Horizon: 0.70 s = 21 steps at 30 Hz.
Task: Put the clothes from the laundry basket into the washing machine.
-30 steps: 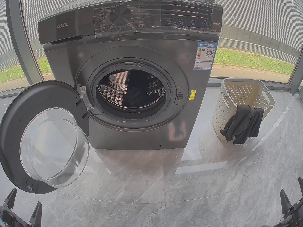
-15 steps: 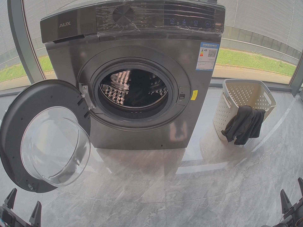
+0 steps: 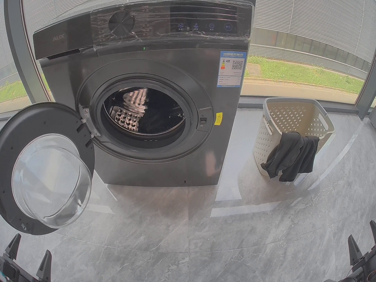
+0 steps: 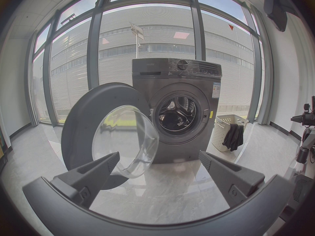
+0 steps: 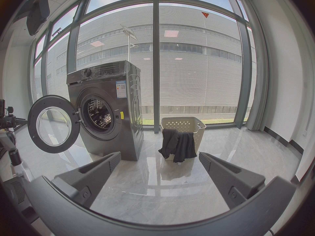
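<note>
1. The washing machine [image 3: 145, 98] stands on the pale marble floor [image 3: 196, 232] at about 11 o'clock in the head view, with its back to a window wall [image 3: 313, 20].
2. Its round door [image 3: 39, 118] is swung wide open on the hinge at the machine's 9 o'clock side, the clear glass bowl facing the robot.
3. The drum [image 3: 133, 110] is exposed. A dark shape sits inside it, and it cannot be told whether that is cloth or shadow.
4. The laundry basket [image 3: 274, 102], pale and perforated, sits on the floor just beside the machine at its 3 o'clock, at about 2 o'clock in the head view.
5. The dark clothes [image 3: 291, 157] are draped over the basket's near rim and hang down its outer front wall, well apart from the drum opening.
6. The left gripper [image 3: 32, 243] hangs low at 7 o'clock in the head view. Its fingers are spread wide with nothing between them, as the left wrist view [image 4: 158, 154] also shows.
7. The right gripper [image 3: 361, 230] sits low at 5 o'clock, likewise spread and empty [image 5: 159, 154], well apart from the basket.
</note>
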Tool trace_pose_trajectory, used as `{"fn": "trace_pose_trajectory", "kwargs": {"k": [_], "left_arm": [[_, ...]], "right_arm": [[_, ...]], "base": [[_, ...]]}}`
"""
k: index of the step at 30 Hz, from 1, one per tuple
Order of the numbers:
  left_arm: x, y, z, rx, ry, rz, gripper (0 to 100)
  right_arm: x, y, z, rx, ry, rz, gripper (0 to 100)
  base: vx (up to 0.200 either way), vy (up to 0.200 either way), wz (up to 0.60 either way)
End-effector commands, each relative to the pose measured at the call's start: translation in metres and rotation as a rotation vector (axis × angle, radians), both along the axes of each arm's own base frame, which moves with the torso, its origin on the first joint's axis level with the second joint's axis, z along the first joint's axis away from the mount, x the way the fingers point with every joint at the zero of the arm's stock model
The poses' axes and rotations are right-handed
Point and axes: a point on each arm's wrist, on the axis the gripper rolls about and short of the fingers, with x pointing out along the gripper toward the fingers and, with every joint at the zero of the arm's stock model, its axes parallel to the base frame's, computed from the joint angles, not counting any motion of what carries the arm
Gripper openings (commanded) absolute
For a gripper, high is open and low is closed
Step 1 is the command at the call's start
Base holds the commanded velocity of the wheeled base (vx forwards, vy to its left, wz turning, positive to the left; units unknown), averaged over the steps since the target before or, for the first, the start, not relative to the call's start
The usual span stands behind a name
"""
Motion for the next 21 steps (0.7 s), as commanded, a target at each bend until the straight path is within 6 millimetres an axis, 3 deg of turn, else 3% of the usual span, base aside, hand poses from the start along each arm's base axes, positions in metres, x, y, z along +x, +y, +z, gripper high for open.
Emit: {"fn": "trace_pose_trajectory", "kwargs": {"k": [1, 15, 21], "left_arm": [[0.0001, 0.0, -0.0043, 0.002, 0.002, 0.0, 100], [0.0001, 0.0, -0.0043, 0.002, 0.002, 0.0, 100], [0.0001, 0.0, -0.0042, 0.002, 0.001, 0.0, 100]], "right_arm": [[0.0003, 0.0, -0.0052, 0.0, 0.005, 0.0, 100], [0.0003, 0.0, -0.0052, 0.0, 0.005, 0.0, 100], [0.0003, 0.0, -0.0052, 0.0, 0.005, 0.0, 100]], "base": [[0.2, 0.0, 0.0], [0.2, 0.0, 0.0], [0.0, 0.0, 0.0]]}}
